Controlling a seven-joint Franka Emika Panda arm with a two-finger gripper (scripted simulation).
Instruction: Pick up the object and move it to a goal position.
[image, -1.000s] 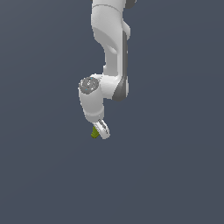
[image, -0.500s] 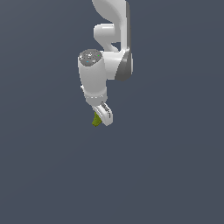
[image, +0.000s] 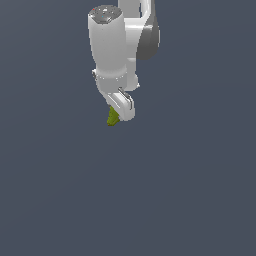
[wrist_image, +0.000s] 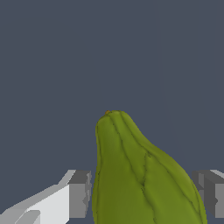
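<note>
The object (image: 112, 118) is a small olive-green lumpy blob, held between the fingers of my white gripper (image: 119, 114) in the exterior view, its narrow tip sticking out below them. In the wrist view the object (wrist_image: 140, 179) fills the space between the two grey pads (wrist_image: 79, 193), ribbed and tapering to a point away from the camera. The gripper is shut on it and holds it well above the flat grey floor (image: 190, 200). The arm hangs down from the top of the exterior view.
Only the plain dark grey floor surrounds the arm. No other objects, containers or goal marker show in either view.
The arm has risen toward the top of the exterior view, carrying the green object up with it. The grip on the object has stayed the same.
</note>
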